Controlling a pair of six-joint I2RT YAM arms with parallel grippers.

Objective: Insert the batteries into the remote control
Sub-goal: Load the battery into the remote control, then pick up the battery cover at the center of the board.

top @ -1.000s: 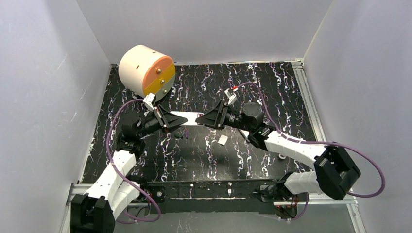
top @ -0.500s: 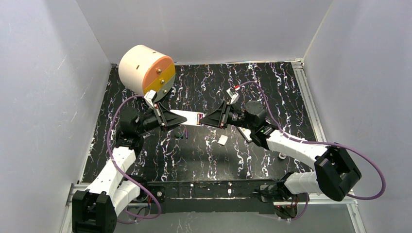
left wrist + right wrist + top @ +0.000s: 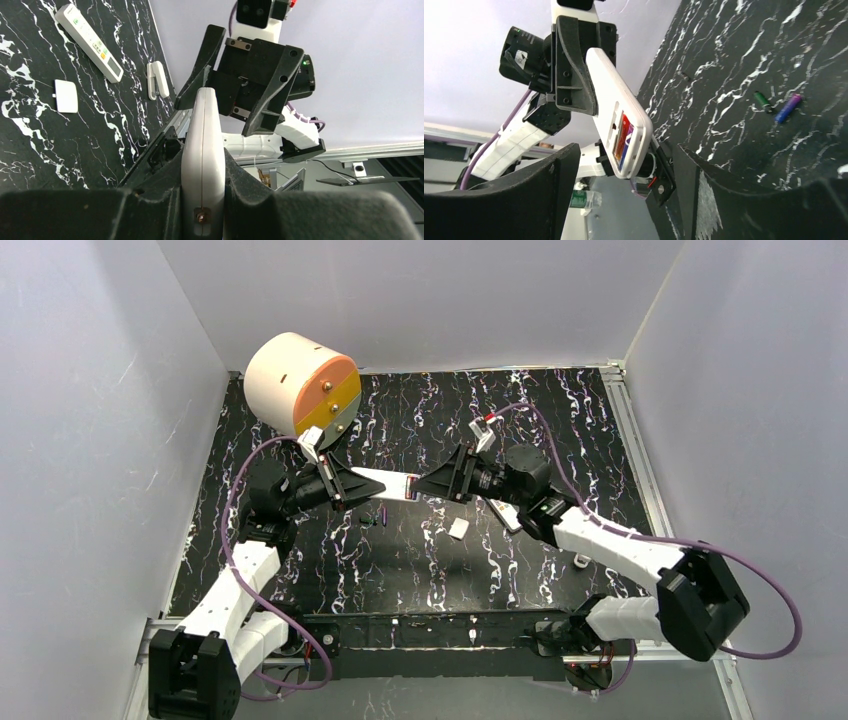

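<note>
At the far left a peach-and-orange drum (image 3: 300, 385) lay on its side on the black marbled table (image 3: 560, 430), playing no part in the job. Just right of it, the left gripper (image 3: 346, 484) was clenched on one end of the white remote control (image 3: 385, 483) and held it up off the table, roughly level. The left wrist view showed the remote's body pinched edge-on between both fingers.

Below the raised remote, a purple battery (image 3: 788, 108) and a dark green battery (image 3: 763, 101) lay loose on the table, near each other but apart.

At the remote's free end, the right wrist view showed the open battery bay (image 3: 623, 137) facing that camera. A red-orange cell and a purple one appeared to be seated inside; whether another slot was empty could not be told.

The right gripper (image 3: 440, 486) hovered at that free end with its jaws spread wide, carrying nothing and not touching the remote.

Further right, the white battery cover (image 3: 458, 528) lay flat on the table, and beyond it a second remote (image 3: 89, 42) rested untouched.

As a judgement, the loading was well along. At least two cells looked to be in, the two loose ones might or might not be needed, and the cover was not yet refitted.
</note>
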